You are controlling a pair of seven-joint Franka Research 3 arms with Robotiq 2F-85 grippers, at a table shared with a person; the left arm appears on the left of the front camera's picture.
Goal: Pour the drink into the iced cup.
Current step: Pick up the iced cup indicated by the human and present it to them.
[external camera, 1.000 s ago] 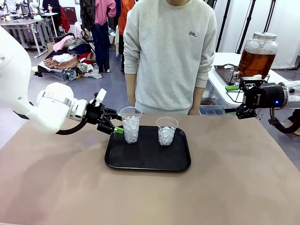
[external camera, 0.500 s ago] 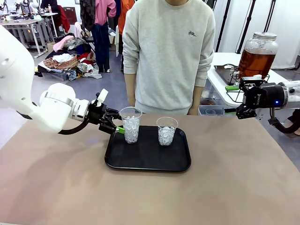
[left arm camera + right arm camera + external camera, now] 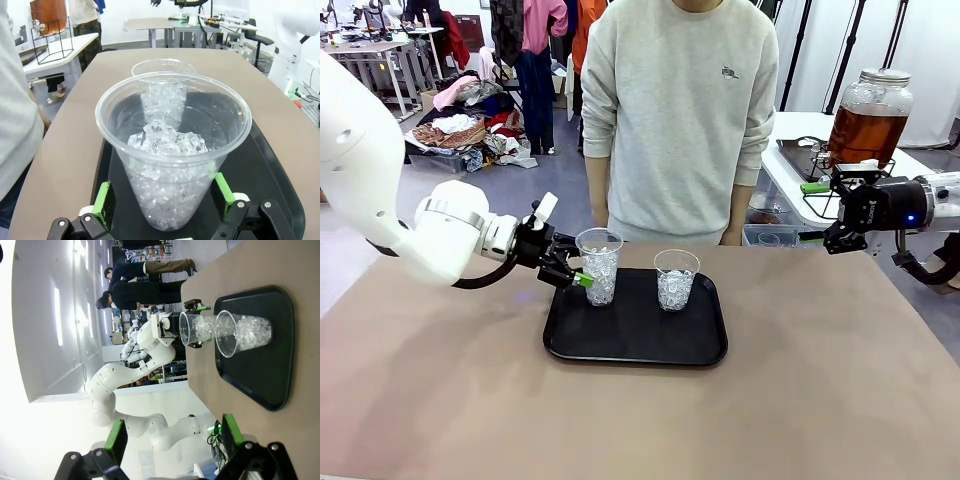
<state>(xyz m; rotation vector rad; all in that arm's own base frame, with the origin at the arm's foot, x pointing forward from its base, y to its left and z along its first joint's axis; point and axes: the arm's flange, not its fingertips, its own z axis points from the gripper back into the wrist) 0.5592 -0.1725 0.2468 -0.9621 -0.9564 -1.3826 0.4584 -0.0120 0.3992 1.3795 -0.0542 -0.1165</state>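
Observation:
Two clear plastic cups of ice stand on a black tray (image 3: 620, 350). My left gripper (image 3: 578, 275) is open around the left iced cup (image 3: 599, 265). In the left wrist view its green pads (image 3: 103, 197) flank that cup (image 3: 172, 150) low on its wall, with the other iced cup (image 3: 162, 75) behind. The drink (image 3: 865, 135), amber-brown, fills a big glass jar with a silvery lid on a side table at the right. My right gripper (image 3: 822, 213) hangs open and empty beside the jar's stand; its own view looks at the tray (image 3: 270, 385) and both cups.
A person in a grey sweatshirt (image 3: 680, 110) stands at the far edge, just behind the tray. The jar rests on a black wire stand (image 3: 820, 205) on a white side table (image 3: 790, 175). Bare brown tabletop (image 3: 640, 420) lies in front of the tray.
My left gripper has slid right, bringing its open fingers around the left cup. The right arm, the cups and the jar have not moved.

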